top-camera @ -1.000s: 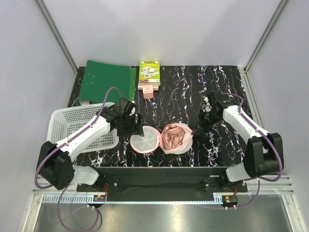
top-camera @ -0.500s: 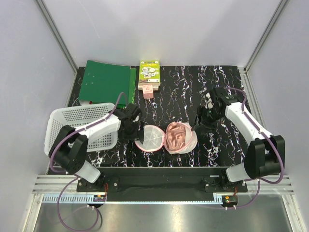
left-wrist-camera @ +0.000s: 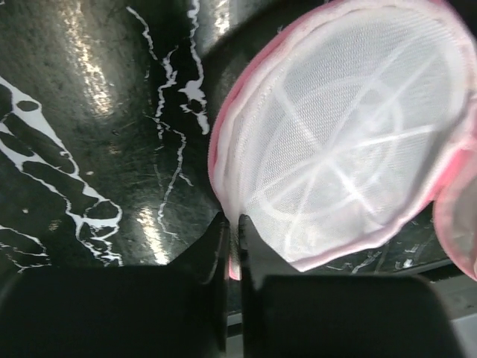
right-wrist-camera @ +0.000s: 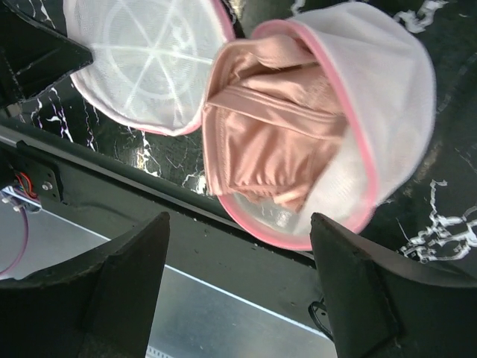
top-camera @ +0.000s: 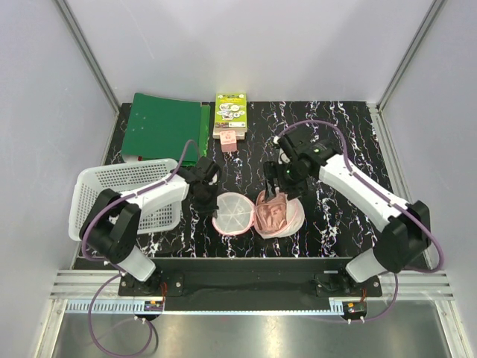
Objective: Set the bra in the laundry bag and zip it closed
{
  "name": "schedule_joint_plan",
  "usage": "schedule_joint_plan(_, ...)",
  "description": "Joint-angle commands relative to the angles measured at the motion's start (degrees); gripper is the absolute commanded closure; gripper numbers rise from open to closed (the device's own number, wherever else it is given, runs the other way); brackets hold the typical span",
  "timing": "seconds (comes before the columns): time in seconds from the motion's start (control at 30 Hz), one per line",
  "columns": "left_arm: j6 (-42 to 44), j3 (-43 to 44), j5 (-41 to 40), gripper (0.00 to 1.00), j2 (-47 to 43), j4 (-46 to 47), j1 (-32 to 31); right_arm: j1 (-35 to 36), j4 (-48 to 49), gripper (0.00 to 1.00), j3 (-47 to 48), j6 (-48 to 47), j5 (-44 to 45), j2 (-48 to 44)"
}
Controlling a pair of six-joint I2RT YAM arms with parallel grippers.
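The laundry bag lies open like a clamshell near the table's front edge. Its empty white mesh half [top-camera: 232, 214] [left-wrist-camera: 343, 134] is on the left. The right half [top-camera: 292, 218] [right-wrist-camera: 380, 97] holds the bra [top-camera: 273, 212] [right-wrist-camera: 272, 130], a crumpled salmon-pink heap that bulges over the pink rim. My left gripper [top-camera: 207, 200] [left-wrist-camera: 232, 224] is shut on the pink edging of the empty half, at its left side. My right gripper [top-camera: 279, 183] [right-wrist-camera: 238, 218] hovers open just above the bra-filled half, with nothing between its fingers [right-wrist-camera: 127, 291].
A white lattice basket [top-camera: 123, 195] stands at the left, beside my left arm. A green folder [top-camera: 164, 127], a printed box [top-camera: 230, 113] and a small pink item [top-camera: 229, 142] lie at the back. The table's front edge and metal rail [right-wrist-camera: 223, 298] run right below the bag.
My left gripper has closed on the rim of the empty half. My right gripper has opened and swung left from the bag's right side to above the bra.
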Motion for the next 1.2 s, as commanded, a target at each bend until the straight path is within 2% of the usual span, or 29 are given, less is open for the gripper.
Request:
schedule_joint_plan(0.0,-0.8,2.6,3.4,1.00,-4.6,1.6,-0.1,3.6,5.4,0.16,1.3,1.7,-1.1,4.5)
schedule_joint_plan(0.17,-3.4,3.1,6.1,1.00,-9.3,1.1,-0.2,6.8,10.5,0.14,-1.5,4.2,-1.3,6.7)
schedule_joint_plan(0.33,-6.0,3.1,8.2,1.00,-12.9,0.9,-0.7,9.4,11.5,0.16,-1.4,5.1,1.6,9.8)
schedule_joint_plan(0.43,-7.1,3.2,8.9,1.00,-14.6,0.7,-1.1,9.9,11.2,0.24,-1.5,5.9,4.4,11.3)
schedule_joint_plan(0.6,-8.2,3.7,9.6,1.00,-16.7,0.3,-1.7,10.9,11.4,0.31,-2.1,7.3,8.4,13.4)
schedule_joint_plan(0.93,-9.1,6.9,9.3,1.00,-19.2,-1.4,-3.0,11.1,7.6,0.62,-3.1,8.5,16.9,14.9)
schedule_joint_plan(0.97,-9.0,7.3,9.1,1.00,-19.4,-1.8,-3.0,11.0,7.4,0.74,-3.7,8.4,17.4,14.8)
schedule_joint_plan(1.07,-8.3,9.1,7.9,1.00,-19.7,-4.1,-3.0,11.0,7.0,0.89,-5.3,8.5,19.1,13.3)
schedule_joint_plan(1.17,-8.0,11.1,7.3,1.00,-20.5,-5.3,-2.9,11.0,6.9,0.95,-6.7,8.3,20.2,12.4)
